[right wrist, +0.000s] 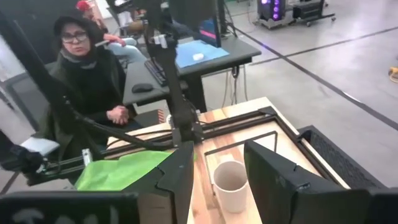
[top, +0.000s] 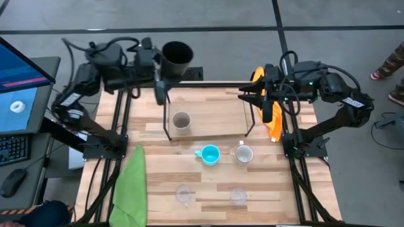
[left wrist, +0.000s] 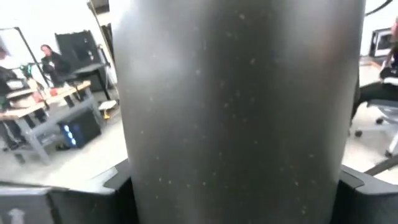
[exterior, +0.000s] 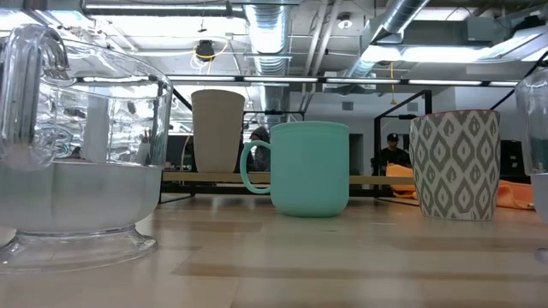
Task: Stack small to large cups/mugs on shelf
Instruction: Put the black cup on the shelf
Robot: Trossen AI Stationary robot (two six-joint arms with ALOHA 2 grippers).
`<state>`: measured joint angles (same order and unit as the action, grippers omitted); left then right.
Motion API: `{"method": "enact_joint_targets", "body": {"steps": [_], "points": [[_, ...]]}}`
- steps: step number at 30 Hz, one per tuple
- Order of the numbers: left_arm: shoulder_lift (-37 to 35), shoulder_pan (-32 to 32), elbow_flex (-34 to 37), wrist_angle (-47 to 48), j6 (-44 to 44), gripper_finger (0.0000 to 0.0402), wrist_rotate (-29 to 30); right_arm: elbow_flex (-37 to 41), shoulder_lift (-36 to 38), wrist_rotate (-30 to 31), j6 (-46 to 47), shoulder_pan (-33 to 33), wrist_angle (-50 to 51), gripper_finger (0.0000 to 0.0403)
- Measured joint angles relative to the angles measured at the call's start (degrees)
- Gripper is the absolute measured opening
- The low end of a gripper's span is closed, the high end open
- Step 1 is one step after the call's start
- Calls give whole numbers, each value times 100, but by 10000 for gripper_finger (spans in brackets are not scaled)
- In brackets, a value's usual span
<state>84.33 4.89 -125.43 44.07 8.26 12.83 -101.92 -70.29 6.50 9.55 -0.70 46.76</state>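
The worktop (top: 208,183) is pale wood in jointed strips, smooth with a soft sheen. The shelf (top: 208,113) is the same light wood, framed in thin black wire. The black cup (top: 176,55) looks matt and faintly speckled up close. The blue mug (top: 209,154) is smooth, satin rather than glossy. The two glasses (top: 184,194) are clear and shiny — the patterned mug (exterior: 455,164) looks matt. A green cloth (top: 129,189) lies soft and creased. The fingers (right wrist: 180,171) are dull dark plastic.
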Motion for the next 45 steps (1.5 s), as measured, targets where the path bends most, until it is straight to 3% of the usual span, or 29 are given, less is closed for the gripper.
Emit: {"method": "enact_joint_targets", "body": {"steps": [5, 11, 15, 18, 24, 33, 45], "points": [[-867, 86, 2020, -1019, -177, 282, -62, 0, -98, -23, -5, 156, 7, 161], [-1636, 335, 4907, -4118, -110, 282, -54, -1, -320, -28, 5, 294, -53, 158], [-1633, 603, 6237, -5806, -240, 282, -58, -1, -547, -45, 58, 392, -144, 158], [-1452, 753, 6847, -6687, -350, 282, -37, -1, -736, -45, 127, 555, -284, 157], [-1117, 910, 7236, -6871, -72, 282, -53, -1, -1256, -155, 446, 1289, -646, 170], [-1014, 1203, 7250, -6682, 195, 282, -209, 3, -1938, -1667, 954, 2136, -1299, 224], [-1021, 1405, 7248, -6297, 571, 282, -499, -10, -2179, -1710, 957, 2294, -1431, 218]]}}
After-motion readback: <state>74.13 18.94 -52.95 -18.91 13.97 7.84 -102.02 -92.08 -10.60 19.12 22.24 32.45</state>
